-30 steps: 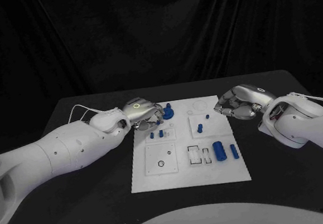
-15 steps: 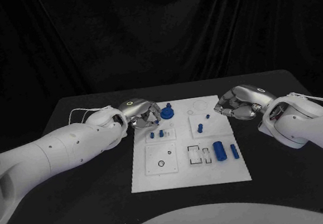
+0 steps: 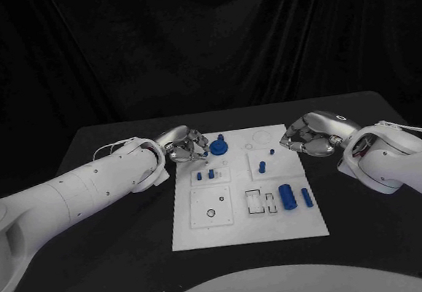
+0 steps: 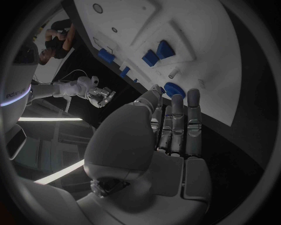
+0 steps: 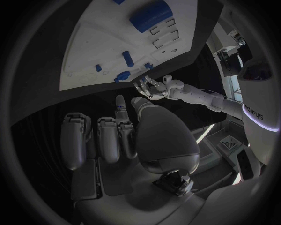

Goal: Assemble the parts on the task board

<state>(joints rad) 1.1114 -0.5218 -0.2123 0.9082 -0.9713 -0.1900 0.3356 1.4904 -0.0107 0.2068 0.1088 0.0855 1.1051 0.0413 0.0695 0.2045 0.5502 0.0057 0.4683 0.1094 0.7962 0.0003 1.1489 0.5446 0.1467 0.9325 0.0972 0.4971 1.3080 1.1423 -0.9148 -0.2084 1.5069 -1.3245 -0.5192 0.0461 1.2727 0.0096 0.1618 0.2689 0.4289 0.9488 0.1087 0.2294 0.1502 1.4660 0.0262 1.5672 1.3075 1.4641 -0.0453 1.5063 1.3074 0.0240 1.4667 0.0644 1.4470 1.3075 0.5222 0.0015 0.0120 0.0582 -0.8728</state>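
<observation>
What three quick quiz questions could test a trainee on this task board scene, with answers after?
1. True or false: the left hand holds a blue part.
2. Which hand is by the blue round part at the task board's far edge? A) left B) right
3. Fill in: the two blue cylinders lie on the board's near ____ side.

Key: 1 true; 2 A; 3 right.

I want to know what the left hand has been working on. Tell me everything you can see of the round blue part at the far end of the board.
The round blue part looks like smooth plastic: a flat disc with a separate small blue peg behind its far edge. It lies near the far left corner of the white task board, beyond two small blue pegs. The left hand is close beside it, fingertips pinching a small blue part; whether they touch the disc is unclear.
</observation>
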